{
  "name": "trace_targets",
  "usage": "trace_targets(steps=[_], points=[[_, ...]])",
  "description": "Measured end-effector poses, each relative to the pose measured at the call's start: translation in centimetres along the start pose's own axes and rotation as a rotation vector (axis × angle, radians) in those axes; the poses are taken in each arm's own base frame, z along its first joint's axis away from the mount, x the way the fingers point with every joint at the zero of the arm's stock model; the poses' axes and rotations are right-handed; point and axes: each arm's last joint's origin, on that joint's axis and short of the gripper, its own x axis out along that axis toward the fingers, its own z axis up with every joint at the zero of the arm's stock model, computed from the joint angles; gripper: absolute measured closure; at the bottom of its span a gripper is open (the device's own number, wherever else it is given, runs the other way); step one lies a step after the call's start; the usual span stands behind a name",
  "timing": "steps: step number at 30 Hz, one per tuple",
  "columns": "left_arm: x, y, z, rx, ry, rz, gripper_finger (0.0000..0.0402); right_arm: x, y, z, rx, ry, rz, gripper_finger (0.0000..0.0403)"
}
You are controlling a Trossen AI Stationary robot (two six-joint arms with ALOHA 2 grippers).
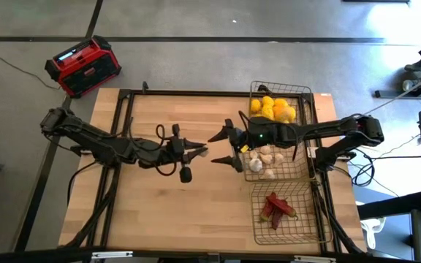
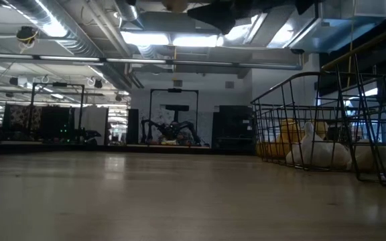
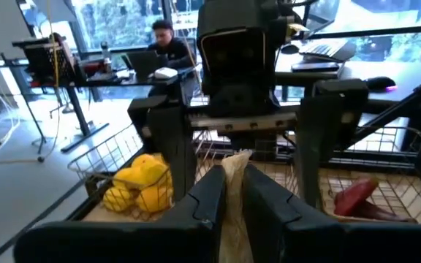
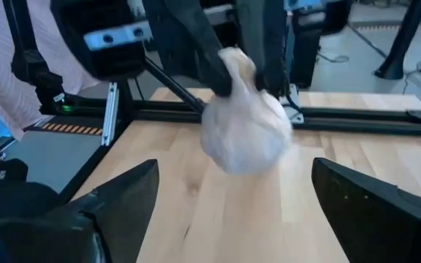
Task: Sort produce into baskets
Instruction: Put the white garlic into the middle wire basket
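nearly sorted: lemons (image 1: 272, 108), garlic (image 1: 265, 159) and chilies (image 1: 276, 207) sit in separate baskets (image 1: 303, 169). left claw (image 1: 202, 152) clenches one last garlic bulb (image 4: 245, 124); right claw (image 1: 224, 148) spread, empty.

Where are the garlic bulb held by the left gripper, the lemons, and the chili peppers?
garlic bulb (image 4: 245, 135): right wrist view, middle of the white bulb.
left gripper (image 1: 202, 152): high view, at its fingertips.
lemons (image 1: 272, 109): high view, centre of the yellow pile.
chili peppers (image 1: 276, 207): high view, middle of the red cluster.
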Motion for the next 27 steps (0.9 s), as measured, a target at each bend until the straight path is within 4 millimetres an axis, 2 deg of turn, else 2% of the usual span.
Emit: trace_targets(steps=[6,12,15,24,27], points=[[1.0,-0.5,-0.3,-0.006,-0.035,-0.006,0.0362,1.1,0.8,0.0,-0.018,-0.066,0.021,0.0047],[1.5,-0.7,-0.4,-0.025,-0.065,-0.001,0.0362,1.3,0.7,0.3,-0.027,-0.110,0.023,0.0057],[1.4,-0.7,-0.2,-0.031,-0.075,-0.003,0.0361,1.6,0.6,0.2,-0.029,-0.122,0.026,0.0088],[1.4,-0.7,-0.3,-0.051,-0.065,-0.008,0.0361,2.6,0.4,-0.9,-0.038,-0.084,0.020,0.0221],[1.4,-0.7,-0.3,-0.053,-0.065,-0.015,0.0357,2.6,0.4,-0.8,-0.055,-0.085,0.019,0.0242]])
